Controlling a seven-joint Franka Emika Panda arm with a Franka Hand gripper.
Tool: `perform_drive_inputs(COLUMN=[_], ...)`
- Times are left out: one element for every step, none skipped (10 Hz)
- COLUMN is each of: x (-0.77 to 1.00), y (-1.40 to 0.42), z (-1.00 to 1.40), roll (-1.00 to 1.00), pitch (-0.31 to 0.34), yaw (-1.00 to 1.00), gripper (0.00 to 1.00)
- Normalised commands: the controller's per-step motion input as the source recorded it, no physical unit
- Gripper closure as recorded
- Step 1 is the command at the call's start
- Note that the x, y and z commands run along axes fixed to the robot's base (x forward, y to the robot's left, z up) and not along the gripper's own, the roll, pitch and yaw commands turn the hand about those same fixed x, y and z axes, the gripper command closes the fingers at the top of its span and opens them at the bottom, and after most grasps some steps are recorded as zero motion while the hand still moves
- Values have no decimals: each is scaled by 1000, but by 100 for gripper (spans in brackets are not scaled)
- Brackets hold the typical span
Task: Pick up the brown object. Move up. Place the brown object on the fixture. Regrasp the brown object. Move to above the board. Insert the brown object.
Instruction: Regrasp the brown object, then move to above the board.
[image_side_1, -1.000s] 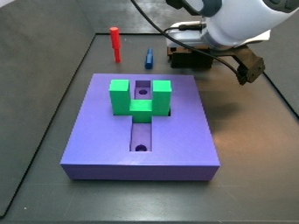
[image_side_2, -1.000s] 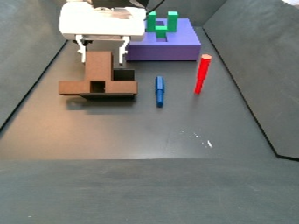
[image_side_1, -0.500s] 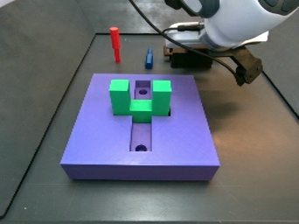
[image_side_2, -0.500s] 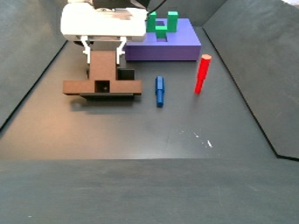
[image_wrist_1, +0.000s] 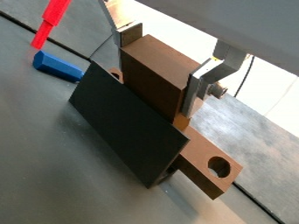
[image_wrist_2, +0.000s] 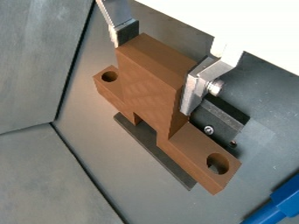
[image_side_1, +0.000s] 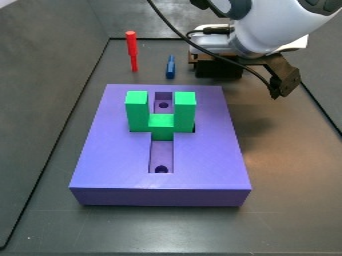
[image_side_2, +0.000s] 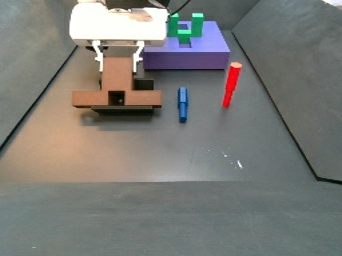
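The brown object (image_side_2: 118, 75) is a wood-coloured bar lying across the fixture (image_side_2: 94, 100), left of the board (image_side_2: 187, 52). My gripper (image_side_2: 119, 62) hangs over it, shut on the bar with one finger at each end of its raised middle. Both wrist views show the brown object (image_wrist_1: 152, 79) (image_wrist_2: 152, 83) filling the gap of the gripper (image_wrist_1: 166, 61) (image_wrist_2: 162, 57), the silver fingers (image_wrist_1: 205, 83) (image_wrist_2: 198, 83) pressed to its sides. Under it lies the fixture's dark base (image_wrist_1: 211, 168) (image_wrist_2: 205, 162). In a side view the bar shows along with the dark fixture (image_side_1: 214, 68).
The lavender board (image_side_1: 160, 150) carries a green U-shaped block (image_side_1: 160, 110) (image_side_2: 187, 28) over its slot. A red peg (image_side_1: 132, 48) (image_side_2: 230, 83) (image_wrist_1: 49, 19) and a blue piece (image_side_1: 171, 66) (image_side_2: 183, 102) (image_wrist_1: 56, 64) rest on the dark floor beside the fixture. Walls ring the floor.
A moment ago the fingers came inward onto the brown bar. Nothing has moved since.
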Motion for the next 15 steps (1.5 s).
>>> perform_drive_inputs(x=[0,0,0,0,0,0,0,0,0,0,0,-28,-59,-64,-66], y=[0,0,0,0,0,0,0,0,0,0,0,2,19,22,8], z=[0,0,0,0,0,0,0,0,0,0,1400,1400,1400,1400,1400], roll=[0,0,0,0,0,0,0,0,0,0,0,-35,-124,-94,-68], pitch=[0,0,0,0,0,0,0,0,0,0,0,32,16,32,62], yaw=[0,0,0,0,0,0,0,0,0,0,0,-75,-78,-50,-23], gripper=[100,100,100,100,100,100,100,100,100,100,100,100,100,100,100])
